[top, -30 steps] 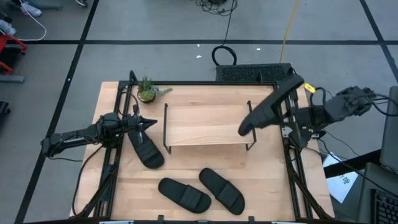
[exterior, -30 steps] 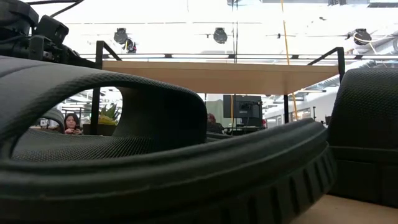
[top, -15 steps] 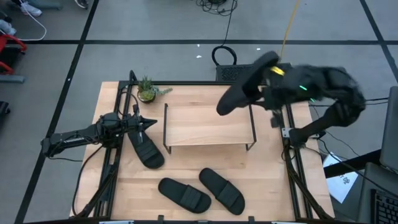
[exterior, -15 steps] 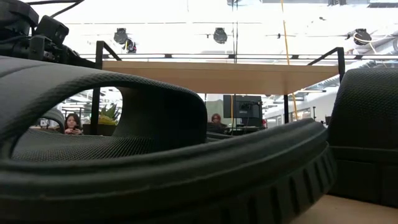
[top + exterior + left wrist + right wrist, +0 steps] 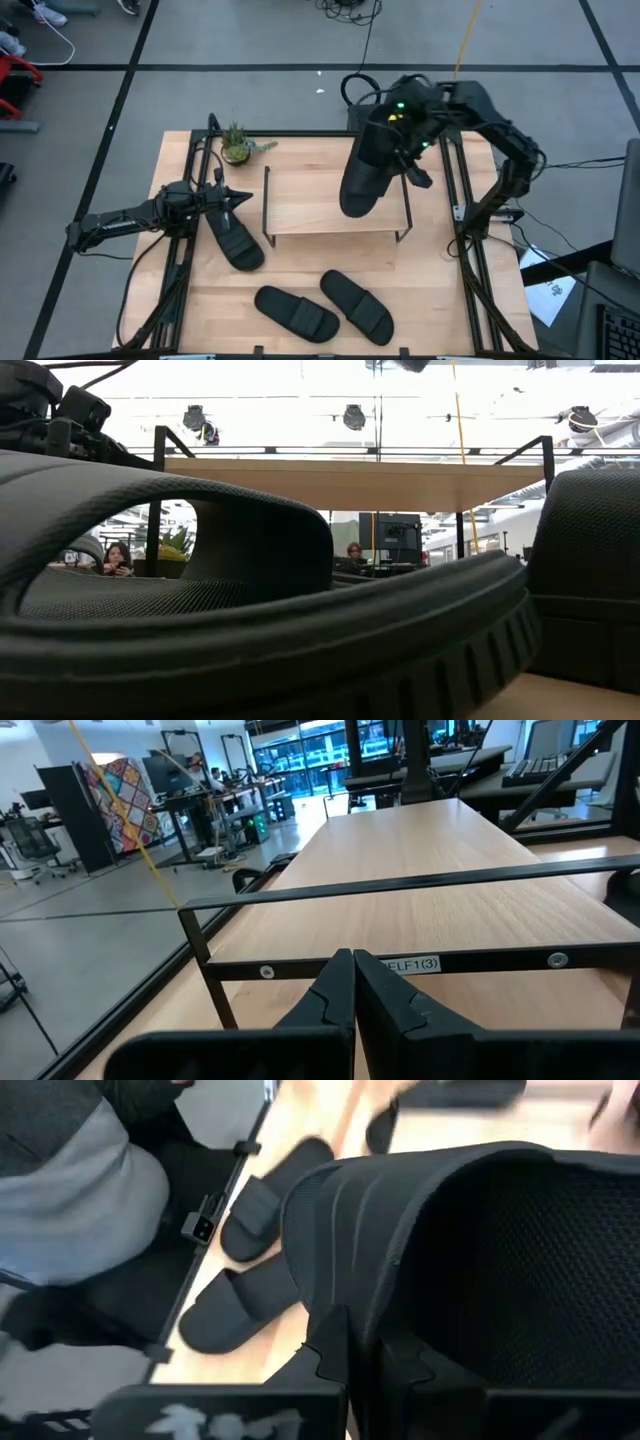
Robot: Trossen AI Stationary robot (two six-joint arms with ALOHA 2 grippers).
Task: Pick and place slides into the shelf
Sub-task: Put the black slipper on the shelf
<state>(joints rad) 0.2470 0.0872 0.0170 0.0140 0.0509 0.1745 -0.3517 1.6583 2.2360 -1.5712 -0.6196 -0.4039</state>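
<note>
High view: table [image 5: 430, 300], then shelf [image 5: 310, 200] at its middle. Right gripper [image 5: 408, 150] is clamped on one slide [image 5: 365, 170], held above the shelf's right end. Two slides [image 5: 325, 308] lie in front, one [image 5: 232, 238] left. Left gripper [image 5: 238, 199] sits closed, empty, beside the shelf.

Four black slides: one [image 5: 364, 169] held up over the shelf's right part, one [image 5: 232, 238] on the table left of the shelf, and two [image 5: 296, 312] [image 5: 356, 304] side by side near the front edge. One shelf [image 5: 330, 201]. One small potted plant [image 5: 236, 146], far left. Two arms, apparently.
</note>
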